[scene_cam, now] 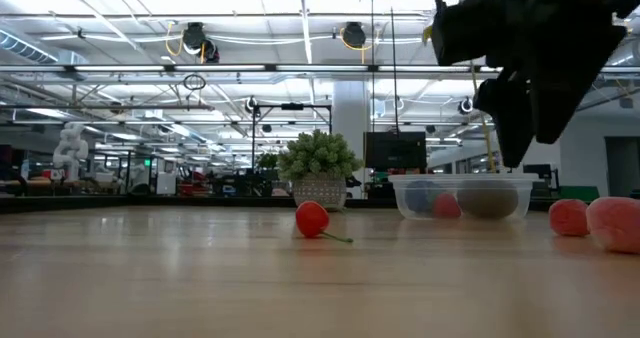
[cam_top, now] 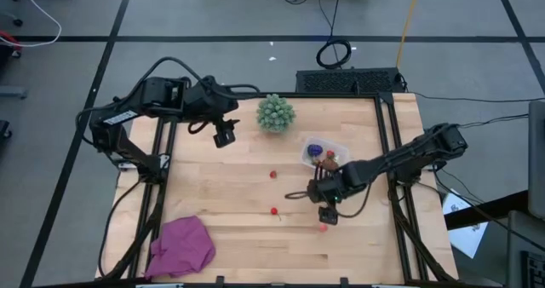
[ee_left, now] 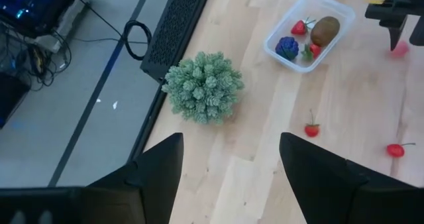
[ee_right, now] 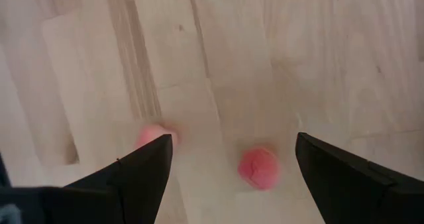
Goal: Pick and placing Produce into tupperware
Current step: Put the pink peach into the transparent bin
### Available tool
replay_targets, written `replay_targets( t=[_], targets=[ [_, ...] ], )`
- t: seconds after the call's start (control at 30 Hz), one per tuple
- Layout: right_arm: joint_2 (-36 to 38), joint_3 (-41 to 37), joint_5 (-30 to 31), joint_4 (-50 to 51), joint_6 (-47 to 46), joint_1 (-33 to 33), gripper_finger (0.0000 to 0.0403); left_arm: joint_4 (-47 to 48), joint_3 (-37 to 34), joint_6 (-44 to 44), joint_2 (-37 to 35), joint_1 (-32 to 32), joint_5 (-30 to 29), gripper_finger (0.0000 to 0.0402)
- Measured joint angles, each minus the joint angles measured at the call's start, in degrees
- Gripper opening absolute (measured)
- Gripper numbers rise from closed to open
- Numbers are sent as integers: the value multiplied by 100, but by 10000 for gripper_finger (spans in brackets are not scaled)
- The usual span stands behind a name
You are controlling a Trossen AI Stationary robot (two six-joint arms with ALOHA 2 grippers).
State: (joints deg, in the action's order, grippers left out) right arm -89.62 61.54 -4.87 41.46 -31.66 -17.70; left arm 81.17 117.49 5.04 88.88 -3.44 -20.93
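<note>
- Pale wooden table fills the ground beneath me, with a busy workshop hall behind it in the low view
- Nearest to me, my right gripper hangs just above the boards with its fingers spread wide and nothing between them; a pink-red berry lies in the gap, nearer one finger, and a second pink berry sits right at the tip of the other
- To take the first berry well, I judge I should shift sideways until it sits in the middle of the gap, drop straight down, then close gently; the piece is round and may roll off if one finger nudges it first, and the neighbour could be knocked away
- A little farther off, two more red berries with stems wait on the bare wood, well apart from each other
- Beyond my right wrist stands the tupperware, clear-walled, already holding a brown kiwi, a purple grape cluster and some red pieces
- Farther still, a green spiky ball sits near the back edge, and a magenta cloth at the front left corner
- My left gripper waits high over the back left, fingers apart and holding nothing
</note>
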Motion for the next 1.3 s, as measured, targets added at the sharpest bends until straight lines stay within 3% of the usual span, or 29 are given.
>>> replay_targets(
  t=[0.27,0.5,1.1,1.3],
  targets=[
    [-31,-718,186,-110,-582,-305,311,-149,0,-1,0,178,6,255],
    [-9,-1429,188,-911,-816,-304,311,-178,0,-28,0,226,7,255],
    [24,-1414,102,-1058,-723,-112,311,-401,-2,-173,0,225,2,255],
    [24,-1337,202,-1645,-492,-26,311,-459,-2,-175,0,225,2,255]
  ],
)
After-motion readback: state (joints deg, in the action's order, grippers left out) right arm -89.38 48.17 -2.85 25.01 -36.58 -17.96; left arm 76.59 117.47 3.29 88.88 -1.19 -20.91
